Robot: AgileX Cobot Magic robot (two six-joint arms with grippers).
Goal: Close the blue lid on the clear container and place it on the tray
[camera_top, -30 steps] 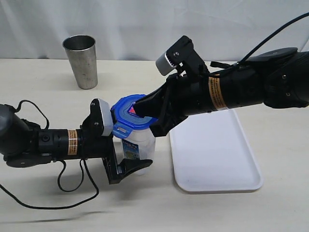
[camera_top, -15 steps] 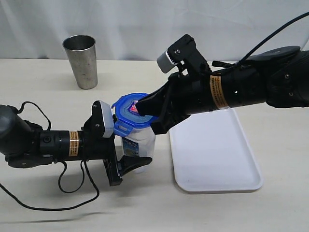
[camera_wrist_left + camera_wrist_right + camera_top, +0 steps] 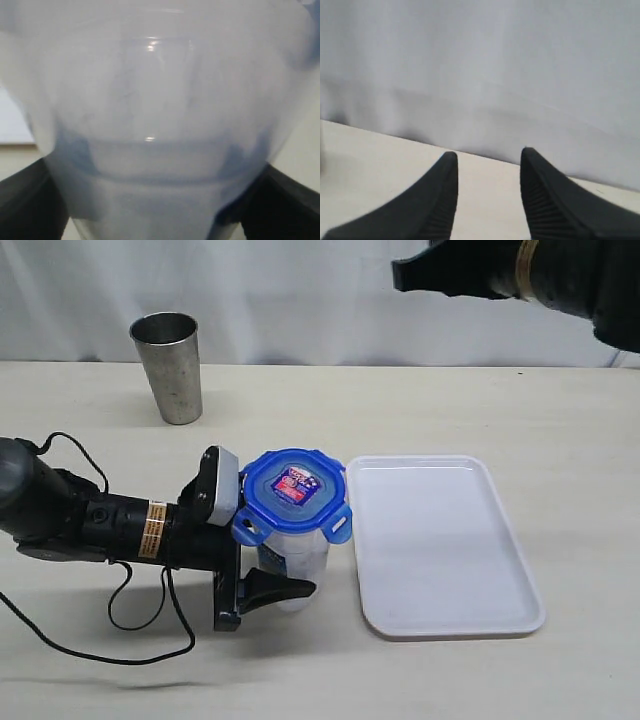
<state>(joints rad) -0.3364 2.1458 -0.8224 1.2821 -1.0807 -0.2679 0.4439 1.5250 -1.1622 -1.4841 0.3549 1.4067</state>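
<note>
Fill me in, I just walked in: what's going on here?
The left gripper grips the clear container, which stands on the table beside the tray, not on it. The blue lid sits on top of the container. The right gripper hangs open and empty, high above the table.

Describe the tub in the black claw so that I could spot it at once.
Find the white tray. Just beside its left edge is a tall clear container, clamped by the left gripper. Unlike the steel cup at the back, it wears a blue lid with a red-blue sticker.
</note>
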